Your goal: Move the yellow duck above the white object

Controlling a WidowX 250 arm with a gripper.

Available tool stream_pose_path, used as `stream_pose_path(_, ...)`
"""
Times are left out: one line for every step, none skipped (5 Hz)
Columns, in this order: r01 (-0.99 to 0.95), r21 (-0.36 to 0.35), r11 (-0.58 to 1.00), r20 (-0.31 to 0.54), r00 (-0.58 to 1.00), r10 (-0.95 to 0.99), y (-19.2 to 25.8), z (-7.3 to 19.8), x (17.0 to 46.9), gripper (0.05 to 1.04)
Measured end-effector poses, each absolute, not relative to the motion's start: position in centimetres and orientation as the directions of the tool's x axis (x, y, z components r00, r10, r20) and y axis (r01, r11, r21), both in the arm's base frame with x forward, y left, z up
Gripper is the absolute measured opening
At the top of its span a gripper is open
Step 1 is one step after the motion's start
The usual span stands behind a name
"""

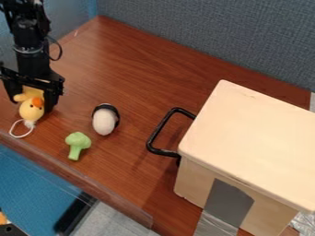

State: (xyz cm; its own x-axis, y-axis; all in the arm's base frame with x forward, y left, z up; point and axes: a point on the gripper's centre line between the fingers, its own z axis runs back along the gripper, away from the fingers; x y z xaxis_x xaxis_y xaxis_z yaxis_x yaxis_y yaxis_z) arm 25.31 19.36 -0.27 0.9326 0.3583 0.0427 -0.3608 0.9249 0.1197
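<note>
Yellow duck with an orange beak, at the black gripper on the left of the frame, just above a white cord loop. The jaws are open. To the right, a white egg-shaped object with a black band, near green toy broccoli. At lower right, a pale box with a black handle, on the brown table.

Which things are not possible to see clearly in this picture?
All in the camera view:
- Yellow duck: body partly hidden by the claw.
- Wooden box: inside hidden by its top; right side cut off by the edge.
- Orange item, lower left: cut off by the left edge.
</note>
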Motion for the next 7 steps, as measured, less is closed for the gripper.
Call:
stream_pose_path(-0.360,0.111,0.926,0.044,0.933,0.358,19.2,-0.3,25.4,0.683)
stream_pose_path(-0.305,0.083,0.949,0.035,0.952,0.303,17.1,0.9,26.3,0.494)
stream_pose_path(-0.227,0.068,0.972,0.109,0.970,0.219,14.9,4.8,29.0,0.430)
stream_pose_path(-0.153,0.060,0.986,0.172,0.975,0.140,11.7,7.7,32.9,0.419)
stream_pose_path(-0.084,0.031,0.996,0.197,0.977,0.076,8.7,8.7,36.9,0.419)
stream_pose_path(-0.045,0.014,0.999,0.154,0.987,0.043,6.1,6.9,40.8,0.419)
stream_pose_path(-0.016,0.022,1.000,0.115,0.993,0.013,4.4,4.6,43.1,0.419)
